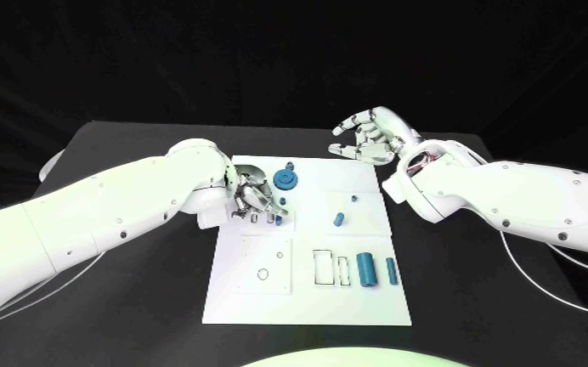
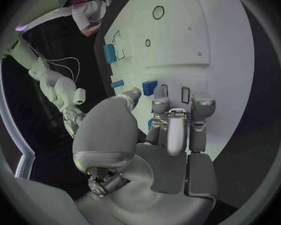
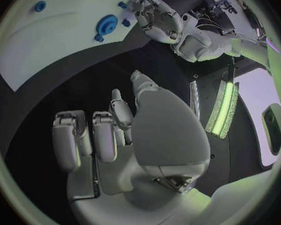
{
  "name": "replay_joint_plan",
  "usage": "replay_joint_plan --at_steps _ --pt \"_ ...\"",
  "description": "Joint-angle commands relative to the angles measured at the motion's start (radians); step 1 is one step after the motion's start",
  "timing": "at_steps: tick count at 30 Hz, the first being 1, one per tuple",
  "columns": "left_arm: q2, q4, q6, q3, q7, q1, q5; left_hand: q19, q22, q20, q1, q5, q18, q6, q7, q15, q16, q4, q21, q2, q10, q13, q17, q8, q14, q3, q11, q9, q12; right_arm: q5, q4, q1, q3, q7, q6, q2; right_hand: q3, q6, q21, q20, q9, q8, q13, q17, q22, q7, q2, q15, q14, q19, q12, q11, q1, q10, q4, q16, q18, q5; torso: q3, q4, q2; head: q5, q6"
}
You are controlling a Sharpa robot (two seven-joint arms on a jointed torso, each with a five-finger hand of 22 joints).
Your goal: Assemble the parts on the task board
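Two blue cylinders (image 1: 368, 268) lie at the near right of the white task board (image 1: 307, 299) on the black table (image 1: 135, 142). Left robot hand (image 1: 255, 199) hovers fingertips down over the board beside the blue gear (image 1: 285, 180); whether it holds anything cannot be determined. Right robot hand (image 1: 368, 138) hovers beyond the board's far right corner, fingers loosely curled, holding nothing.

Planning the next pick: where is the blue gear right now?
In the head view the blue gear sits on the task board near its far edge, left of centre, just beyond the left robot hand.
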Motion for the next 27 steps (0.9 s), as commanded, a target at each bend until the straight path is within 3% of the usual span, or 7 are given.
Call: replay_joint_plan --at_steps 1,10,27 --pt "0.004 -0.001 0.017 0.000 0.001 0.003 -0.001 0.002 0.003 -0.006 0.016 0.001 -0.011 -0.001 -0.007 -0.010 0.005 -0.001 0.005 0.000 0.002 0.000 0.136 0.007 0.059 0.003 -0.009 0.005 0.005 -0.005 0.002 -0.001 0.000 0.000 0.017 0.001 -0.003 -0.006 -0.004 0.004 -0.001 -0.004 -0.001 0.175 0.238 0.001 0.000 0.004 0.081 0.082 -0.005 0.000 -0.012 -0.006 0.000 -0.003 -0.002 -0.007 0.0000 -0.0002 0.000 -0.001 0.000" --pt "0.011 -0.005 0.025 0.000 0.002 0.003 0.000 0.006 0.012 -0.012 0.070 0.000 -0.013 -0.010 -0.016 -0.018 0.011 -0.019 0.012 0.008 0.012 0.009 0.149 0.023 0.064 0.039 -0.017 0.027 0.011 -0.005 0.015 -0.002 0.000 -0.001 0.021 0.000 -0.003 -0.006 -0.004 0.004 -0.001 -0.004 -0.001 0.175 0.238 0.001 0.000 0.004 0.081 0.082 -0.005 0.000 -0.012 -0.006 0.000 -0.003 -0.002 -0.007 0.0000 0.0000 0.000 0.000 -0.005" --pt "0.017 -0.013 0.040 -0.002 0.001 0.003 0.002 0.009 0.017 -0.014 0.069 0.000 -0.014 -0.010 -0.016 -0.019 0.014 -0.015 0.015 0.003 0.016 0.013 0.154 0.025 0.066 0.043 -0.018 0.031 0.014 -0.006 0.020 -0.002 0.000 -0.004 0.023 -0.001 -0.002 -0.005 -0.003 0.004 -0.001 -0.003 0.000 0.175 0.239 0.000 0.003 0.004 0.081 0.082 -0.003 -0.001 -0.011 -0.005 -0.001 -0.003 -0.002 -0.006 0.0000 0.0001 0.000 -0.002 -0.007"
